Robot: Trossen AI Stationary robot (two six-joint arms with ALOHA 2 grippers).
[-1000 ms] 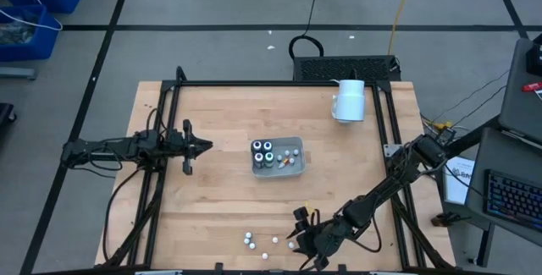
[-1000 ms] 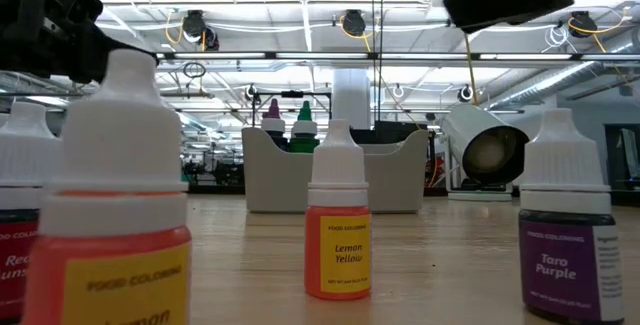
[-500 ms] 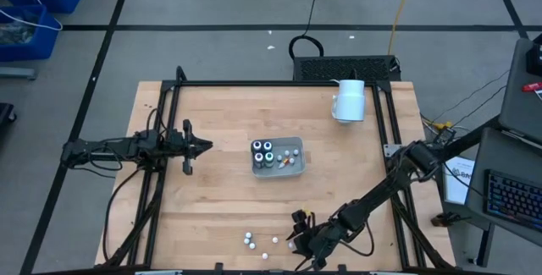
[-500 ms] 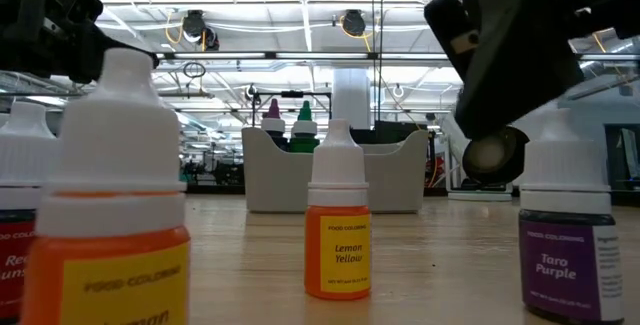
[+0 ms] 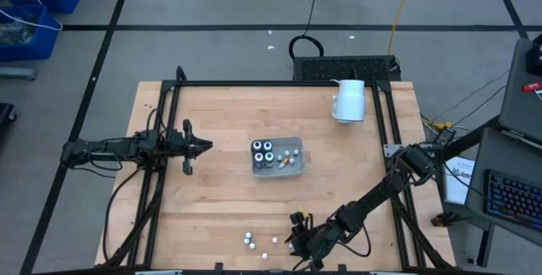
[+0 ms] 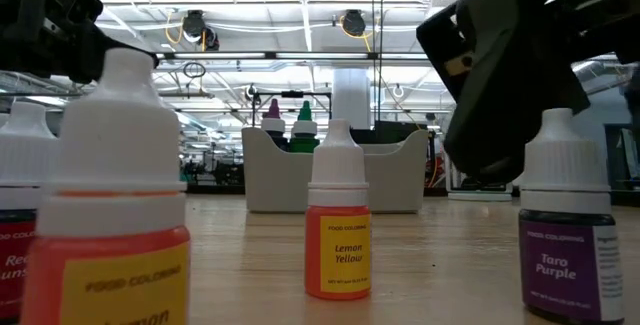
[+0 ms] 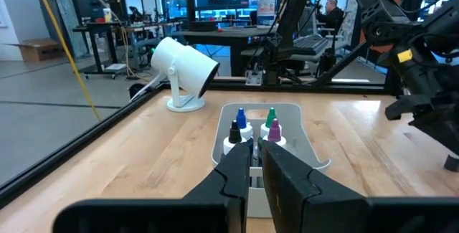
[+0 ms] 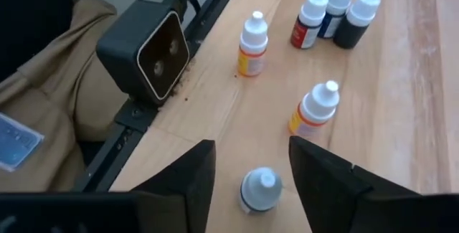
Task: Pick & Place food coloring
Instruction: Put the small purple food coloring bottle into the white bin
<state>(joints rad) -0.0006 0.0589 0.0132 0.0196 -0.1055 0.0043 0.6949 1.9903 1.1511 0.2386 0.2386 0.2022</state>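
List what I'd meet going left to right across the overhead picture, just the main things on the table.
Left end effector → grey tray holding food coloring bottles → right end effector at the near edge → white lamp-like cylinder.

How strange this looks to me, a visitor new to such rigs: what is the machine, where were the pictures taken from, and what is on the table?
It is a robot: two dark arms at a wooden table. One picture looks straight down, one sits at table height among the bottles, and one camera rides on each wrist. A grey tray mid-table holds several food coloring bottles. More loose bottles stand near the front edge, and a white cylinder stands at the back. The right arm reaches over the loose ones, its jaws open above a dark bottle, nothing held. The left arm hangs at the left, facing the tray, jaws closed on nothing.
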